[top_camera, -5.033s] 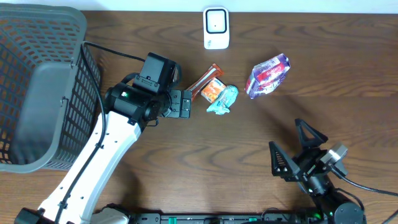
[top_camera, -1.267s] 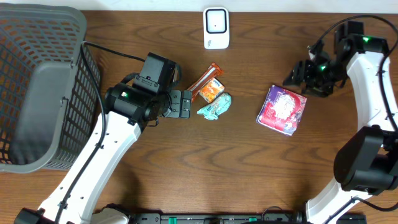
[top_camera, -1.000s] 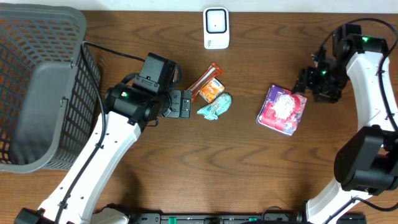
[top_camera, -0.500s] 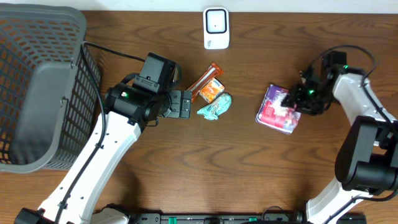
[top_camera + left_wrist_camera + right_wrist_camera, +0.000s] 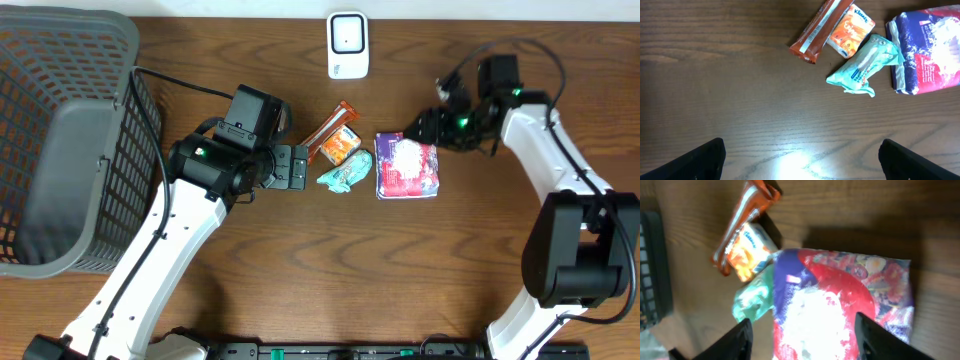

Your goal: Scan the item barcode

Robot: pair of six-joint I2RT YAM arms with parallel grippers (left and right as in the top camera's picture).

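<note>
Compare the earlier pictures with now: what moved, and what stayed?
The bag shifted left to beside the teal pack; the right arm came in from the near edge, fingers now over the bag. Left arm, scanner, basket and orange packs stayed.

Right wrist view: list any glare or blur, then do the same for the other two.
Right wrist: soft all over, and glare whitens the middle of the bag. Left wrist: sharp, tissue pack print readable, a bright reflection on the table. Overhead: sharp, evenly lit.
</note>
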